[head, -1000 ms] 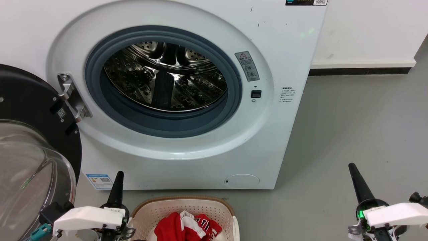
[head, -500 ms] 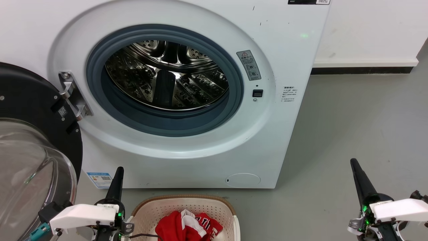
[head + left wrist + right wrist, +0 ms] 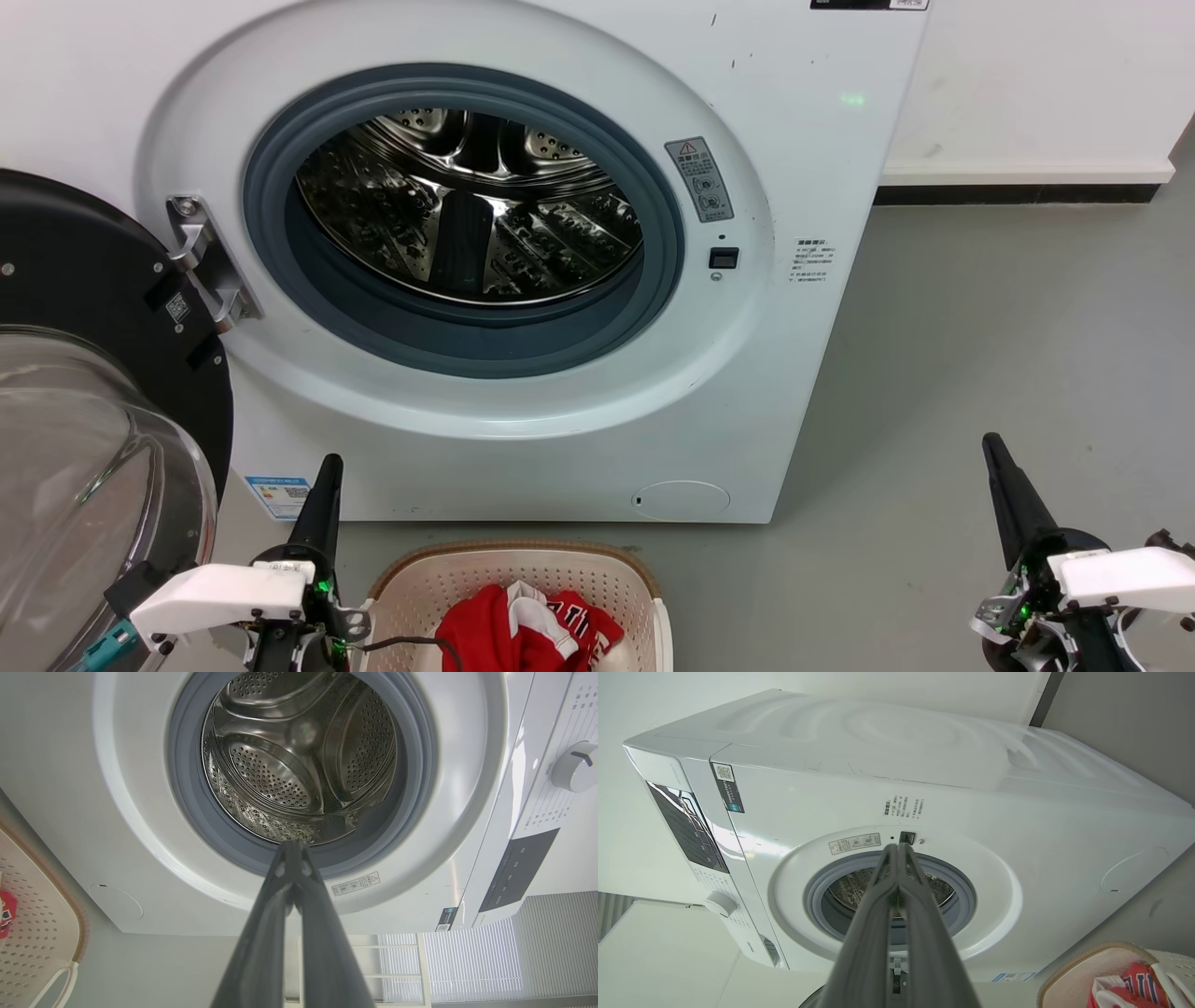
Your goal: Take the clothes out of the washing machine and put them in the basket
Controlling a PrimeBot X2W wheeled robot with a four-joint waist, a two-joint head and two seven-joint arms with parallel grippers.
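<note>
The red jersey clothes (image 3: 523, 637) lie bundled in the cream basket (image 3: 509, 553), which sits on the grey floor (image 3: 980, 355) at the near edge of the scene, just in front of the washing machine (image 3: 803, 168). White trim and a strip of lettering show on the heap.

The fabric looks thin, limp and light, so it should sag and trail from wherever it is pinched instead of keeping its shape. It may be slick, and whether it is damp cannot be told. A raised fold or the thicker white-trimmed hem near the top of the heap would probably give the long fingers the surest bite. A flat panel would likely slip out.

The left gripper (image 3: 330, 465) has its two fingers pressed together, holding nothing. It points at the machine and stands just left of the basket, so the clothes are near it, to its right and slightly nearer. The right gripper (image 3: 991, 444) is likewise pressed together and empty. It is well apart from the clothes, over bare floor far to the right of the basket.

The steel drum (image 3: 467, 205) shows bare metal wherever it can be seen through the grey gasket (image 3: 271, 215). Its nearest lower part is hidden behind the gasket lip. The glass door (image 3: 65, 485) hangs open at the left. I judge the unloading all but finished.
</note>
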